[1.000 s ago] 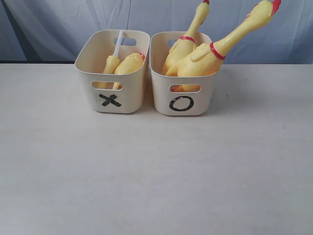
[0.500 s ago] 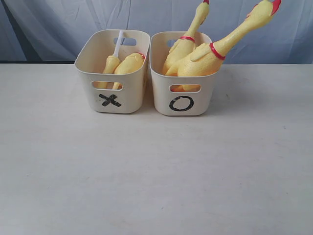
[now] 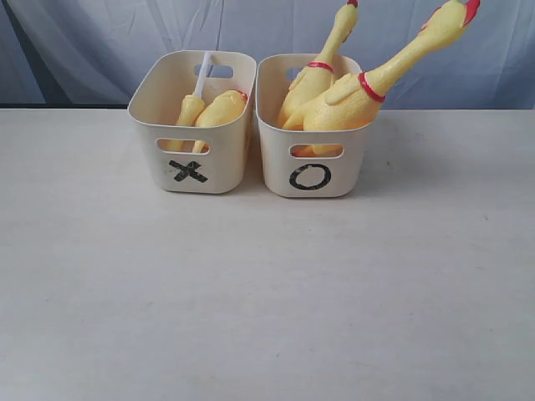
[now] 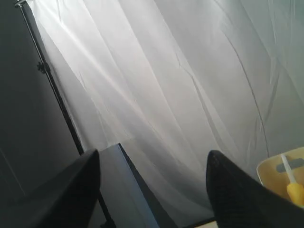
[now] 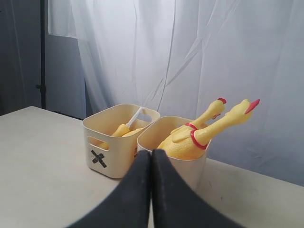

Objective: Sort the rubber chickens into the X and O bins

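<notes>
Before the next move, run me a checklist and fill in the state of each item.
1. Both whole chickens inside the O bin: ok.
2. Headless body and slim fragment inside the X bin: ok.
3. No chicken lying on the table: ok in the exterior view.
4. Left claw empty: ok, open.
5. Right claw empty: ok, shut with nothing between its fingers.
6. Both bins upright: ok.

Pale table (image 3: 251, 301), cream X bin (image 3: 224, 163) and O bin (image 3: 276, 171) side by side near its far edge
</notes>
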Robot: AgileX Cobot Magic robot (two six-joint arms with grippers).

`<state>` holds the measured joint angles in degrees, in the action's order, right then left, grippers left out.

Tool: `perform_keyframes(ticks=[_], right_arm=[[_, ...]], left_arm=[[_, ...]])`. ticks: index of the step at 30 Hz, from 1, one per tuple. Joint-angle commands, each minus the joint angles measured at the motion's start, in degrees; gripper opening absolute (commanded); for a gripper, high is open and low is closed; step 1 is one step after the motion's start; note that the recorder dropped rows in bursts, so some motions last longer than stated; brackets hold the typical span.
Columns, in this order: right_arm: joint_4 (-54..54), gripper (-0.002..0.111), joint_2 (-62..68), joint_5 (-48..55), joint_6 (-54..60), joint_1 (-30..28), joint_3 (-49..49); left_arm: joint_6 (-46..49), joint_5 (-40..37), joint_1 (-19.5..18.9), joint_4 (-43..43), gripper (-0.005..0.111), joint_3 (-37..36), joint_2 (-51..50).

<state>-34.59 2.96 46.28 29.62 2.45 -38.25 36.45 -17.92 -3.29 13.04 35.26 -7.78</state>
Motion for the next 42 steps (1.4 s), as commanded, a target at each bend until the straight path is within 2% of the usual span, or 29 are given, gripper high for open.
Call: perform_keyframes(ticks=[1, 10, 19, 21, 24, 35, 38, 39, 42], right_arm=[[-0.01, 0.0, -1.42, -0.12, 0.28, -0.4, 0.25], [-0.16, 0.0, -2.03, -0.23, 0.28, -0.4, 0.79], [-0.56, 0.0, -2.86, -0.85, 0.28, -0.4, 12.85], [-2.39, 0.0, -2.96, -5.06, 0.28, -0.4, 14.32], [-2.39, 0.0, -2.96, -7.84, 0.28, -0.4, 15.0], [-2.63, 0.0, -2.96, -7.47, 0.14, -0.4, 15.09], [3.84, 0.0, -2.96, -10.59, 0.14, -0.4, 15.09], [10.43, 0.0, -2.96, -14.61, 0.14, -0.4, 15.83], [19.17, 0.0, -2.96, -28.0, 0.14, -0.4, 20.37]], left_arm=[[-0.26, -0.08, -0.16, 0.14, 0.061, -5.63, 3.49], [-0.26, 0.04, -0.16, 0.14, 0.061, -12.09, 7.78], [-0.26, -0.45, -0.55, -0.04, 0.061, -12.2, 7.78], [-0.26, -0.45, -0.55, -0.04, 0.061, -12.2, 7.78], [-0.26, -0.45, -0.55, -0.04, 0.061, -12.2, 7.78], [-0.26, -0.45, -0.55, -0.04, 0.061, -12.2, 7.78], [-0.26, -0.45, -1.18, -0.16, 0.061, -12.2, 7.78], [-0.26, -0.36, -1.73, -0.31, 0.061, -12.2, 7.78], [-0.26, 0.13, -2.46, -0.68, 0.061, -12.33, 7.78]])
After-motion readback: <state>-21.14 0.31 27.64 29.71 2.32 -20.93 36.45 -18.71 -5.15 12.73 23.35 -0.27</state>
